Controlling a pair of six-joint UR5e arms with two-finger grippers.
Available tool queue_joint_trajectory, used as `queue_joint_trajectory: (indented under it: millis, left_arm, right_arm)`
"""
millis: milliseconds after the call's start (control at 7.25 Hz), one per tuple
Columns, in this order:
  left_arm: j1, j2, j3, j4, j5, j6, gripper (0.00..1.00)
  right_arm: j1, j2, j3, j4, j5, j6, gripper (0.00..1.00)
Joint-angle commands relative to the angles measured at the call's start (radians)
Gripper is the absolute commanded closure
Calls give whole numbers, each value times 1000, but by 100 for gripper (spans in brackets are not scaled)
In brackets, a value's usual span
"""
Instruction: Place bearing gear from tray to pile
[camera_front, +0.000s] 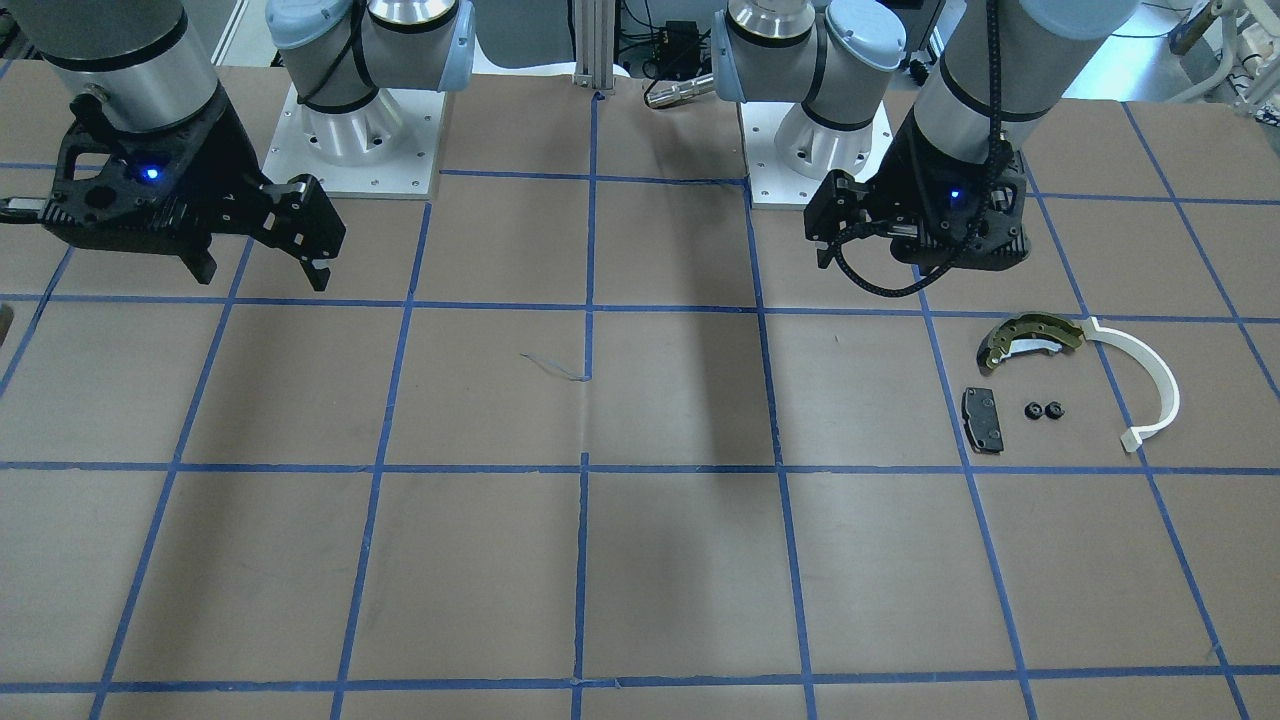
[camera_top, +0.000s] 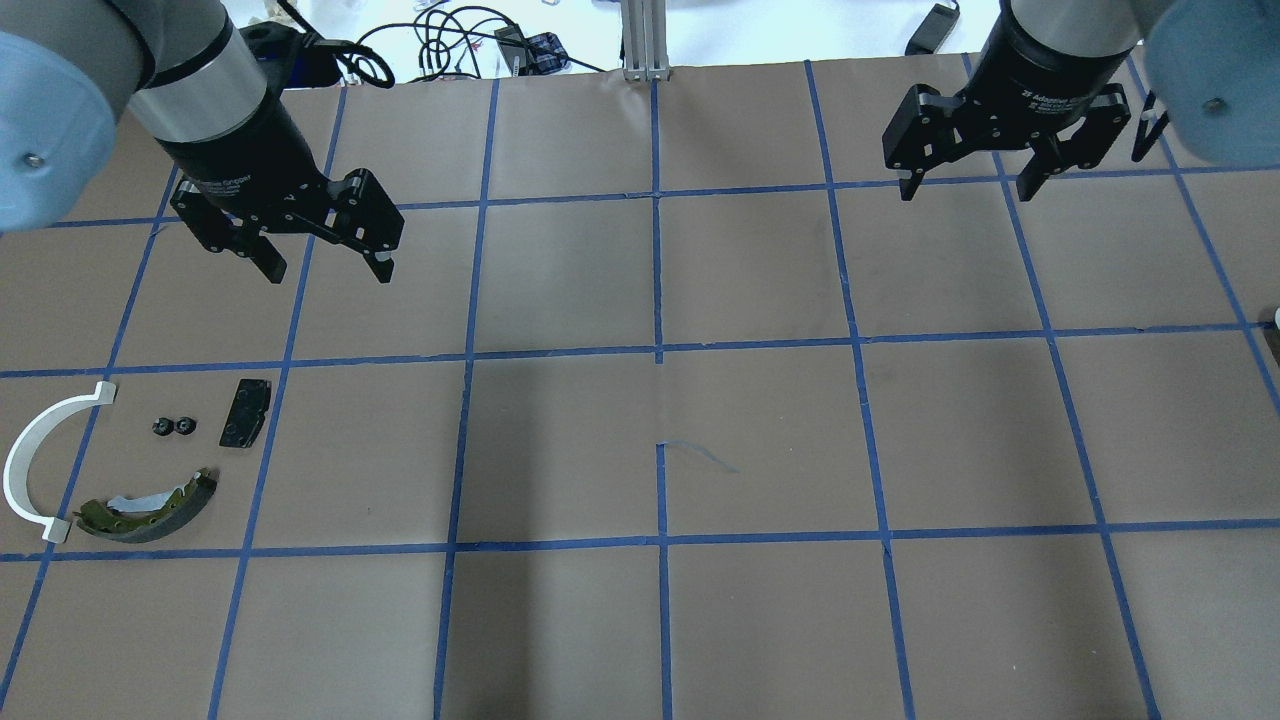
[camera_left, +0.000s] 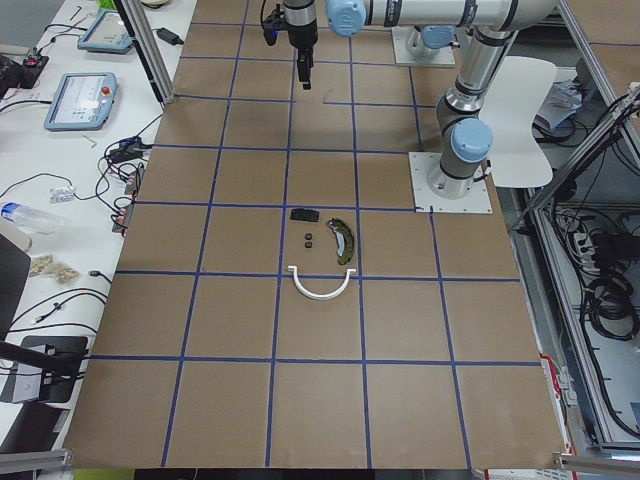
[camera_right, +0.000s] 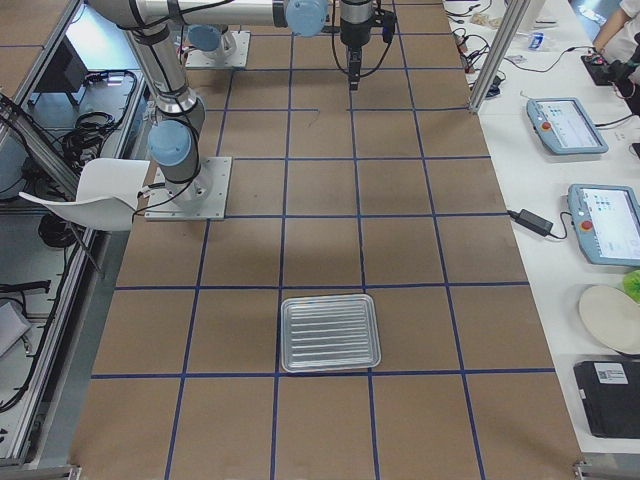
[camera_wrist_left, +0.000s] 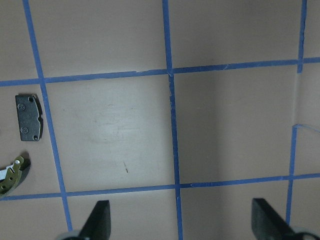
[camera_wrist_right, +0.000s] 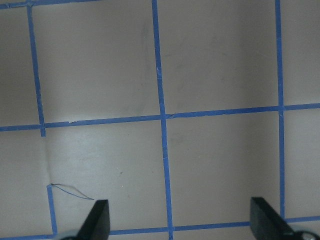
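The left hand (camera_top: 328, 270) and right hand (camera_top: 966, 190) hang wide open, empty; bearing gears (camera_top: 183, 426) lie in the pile (camera_top: 246, 412) near the worktop's (camera_top: 560, 440) left edge.

Clipped by the left wrist view's edge, off to the side of the left gripper (camera_wrist_left: 183, 222): olive-gold brake shoe (camera_wrist_left: 11, 176). Too small to identify, near that shoe: two black parts (camera_top: 172, 427).

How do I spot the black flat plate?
At the table's end on the robot's left, find the curved olive shoe and white strip. The brake pad lies near them: the only flat black rectangle, larger than the two round black bits.
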Motion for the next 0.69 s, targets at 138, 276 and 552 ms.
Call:
queue_joint_trajectory:
  millis: [138,276,552]
  left_arm:
    - [-1,-1,-1,7,1,-8,0]
    - [0,1,-4,4,2,-8,0]
    - [-2,2,-4,5,1,-11,0]
  right_arm:
    - [0,2,-2,-4,1,-1,0]
    - [0,2,-2,-4,0,-1,0]
    - [0,2,-1,-4,0,1,0]
